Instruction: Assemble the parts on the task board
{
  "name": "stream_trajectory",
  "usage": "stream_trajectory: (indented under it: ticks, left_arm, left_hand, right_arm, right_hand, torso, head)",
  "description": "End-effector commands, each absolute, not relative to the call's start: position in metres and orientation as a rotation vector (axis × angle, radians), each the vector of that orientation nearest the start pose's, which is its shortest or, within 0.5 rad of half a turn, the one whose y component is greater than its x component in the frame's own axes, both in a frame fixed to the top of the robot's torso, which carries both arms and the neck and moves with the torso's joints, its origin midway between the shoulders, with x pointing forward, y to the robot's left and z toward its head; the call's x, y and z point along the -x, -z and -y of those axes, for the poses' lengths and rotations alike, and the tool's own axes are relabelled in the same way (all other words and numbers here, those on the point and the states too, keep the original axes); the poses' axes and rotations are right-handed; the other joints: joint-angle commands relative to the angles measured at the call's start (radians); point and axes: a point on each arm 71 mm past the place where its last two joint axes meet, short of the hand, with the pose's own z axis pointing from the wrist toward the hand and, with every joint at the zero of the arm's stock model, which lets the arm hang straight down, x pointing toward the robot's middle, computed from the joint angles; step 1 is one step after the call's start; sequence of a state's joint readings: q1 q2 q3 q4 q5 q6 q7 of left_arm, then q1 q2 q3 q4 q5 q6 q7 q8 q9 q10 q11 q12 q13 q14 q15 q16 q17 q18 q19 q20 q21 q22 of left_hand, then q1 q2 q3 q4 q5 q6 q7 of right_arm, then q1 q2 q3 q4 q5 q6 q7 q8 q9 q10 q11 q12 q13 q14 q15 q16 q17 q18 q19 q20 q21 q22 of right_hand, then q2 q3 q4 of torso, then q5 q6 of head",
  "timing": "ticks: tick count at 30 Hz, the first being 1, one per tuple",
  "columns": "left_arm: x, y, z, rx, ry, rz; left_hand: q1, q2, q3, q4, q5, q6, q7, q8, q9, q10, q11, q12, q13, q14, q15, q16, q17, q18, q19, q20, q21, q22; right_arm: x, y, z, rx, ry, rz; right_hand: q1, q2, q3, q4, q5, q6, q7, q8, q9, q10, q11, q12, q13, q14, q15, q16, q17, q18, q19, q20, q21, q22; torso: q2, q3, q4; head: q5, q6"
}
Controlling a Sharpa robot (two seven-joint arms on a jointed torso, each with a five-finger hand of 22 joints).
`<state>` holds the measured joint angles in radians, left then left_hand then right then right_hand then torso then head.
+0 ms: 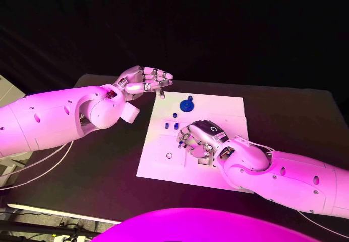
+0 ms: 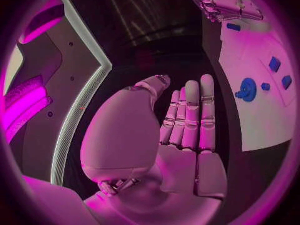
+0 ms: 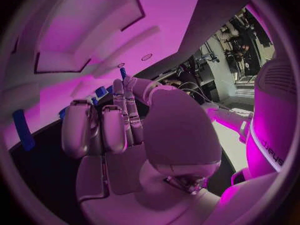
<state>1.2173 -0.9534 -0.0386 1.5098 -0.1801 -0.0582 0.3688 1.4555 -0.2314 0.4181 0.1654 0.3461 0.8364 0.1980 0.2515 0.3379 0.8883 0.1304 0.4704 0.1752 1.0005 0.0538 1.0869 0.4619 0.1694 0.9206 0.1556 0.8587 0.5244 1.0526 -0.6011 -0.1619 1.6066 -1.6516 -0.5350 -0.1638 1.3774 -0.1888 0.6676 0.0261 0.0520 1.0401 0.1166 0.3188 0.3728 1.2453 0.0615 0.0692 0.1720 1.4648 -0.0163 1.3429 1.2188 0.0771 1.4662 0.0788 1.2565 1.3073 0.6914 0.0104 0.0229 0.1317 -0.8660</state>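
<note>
The white task board lies in the middle of the black table. A round blue part sits near its far edge, and small blue parts stand closer in; the left wrist view shows the round part and several small ones. My right hand is low over the board's middle, fingers pointing left and slanting down. In the right wrist view its thumb and a finger meet on a small blue part. My left hand is raised beyond the board's far left corner, holding nothing, with its fingers straight.
A small round hole marks the board's near left area. Bare black table lies to the left of the board, and my left arm hangs over it. My right forearm covers the board's near right corner.
</note>
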Motion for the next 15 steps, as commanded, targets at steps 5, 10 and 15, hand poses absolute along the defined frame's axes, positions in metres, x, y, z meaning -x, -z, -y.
stream_trajectory:
  ticks: [5, 10, 15]
  left_arm:
    - [-0.4845, 0.1663, -0.2504, 0.879, 1.627, -1.551]
    - [-0.4844, 0.1662, -0.2502, 0.879, 1.627, -1.551]
    - [-0.4844, 0.1663, -0.2501, 0.878, 1.628, -1.552]
  left_hand:
    - [0.006, 0.002, 0.000, -0.005, -0.003, -0.001, 0.001, -0.002, 0.000, 0.003, 0.006, -0.006, -0.001, -0.001, 0.007, -0.004, -0.002, 0.014, 0.007, -0.004, -0.007, -0.002]
    - [0.006, 0.002, 0.000, -0.005, -0.003, -0.001, 0.001, -0.002, 0.000, 0.003, 0.006, -0.006, -0.001, -0.001, 0.007, -0.004, -0.002, 0.014, 0.007, -0.004, -0.007, -0.002]
    - [0.006, 0.002, 0.000, -0.005, -0.003, -0.001, 0.001, -0.002, 0.000, 0.003, 0.006, -0.006, -0.001, -0.001, 0.007, -0.004, -0.002, 0.014, 0.007, -0.004, -0.007, -0.002]
  right_arm:
    - [-0.3941, 0.2596, 0.0581, 0.369, -0.899, -1.609]
    - [-0.3948, 0.2605, 0.0575, 0.369, -0.893, -1.614]
    - [-0.3960, 0.2616, 0.0571, 0.368, -0.871, -1.619]
  right_hand:
    - [-0.010, -0.005, -0.002, -0.006, 0.006, 0.000, 0.007, -0.005, 0.001, 0.003, -0.001, -0.005, -0.001, 0.046, -0.004, 0.003, -0.002, -0.016, 0.035, -0.002, -0.007, 0.100]
    - [-0.010, -0.005, -0.002, -0.006, 0.006, 0.000, 0.007, -0.005, 0.001, 0.003, -0.001, -0.005, -0.001, 0.046, -0.004, 0.003, -0.002, -0.016, 0.035, -0.002, -0.007, 0.100]
    - [-0.012, -0.005, -0.002, -0.005, 0.006, 0.000, 0.007, -0.006, 0.002, 0.003, -0.001, -0.006, -0.001, 0.046, -0.004, 0.003, -0.003, -0.016, 0.035, -0.002, -0.008, 0.099]
  torso:
    - [0.000, 0.0002, -0.0005]
    - [0.000, 0.0002, -0.0010]
    - [0.000, 0.0004, -0.0005]
  head:
    - [0.001, -0.003]
    - [0.001, -0.002]
    - [0.001, -0.001]
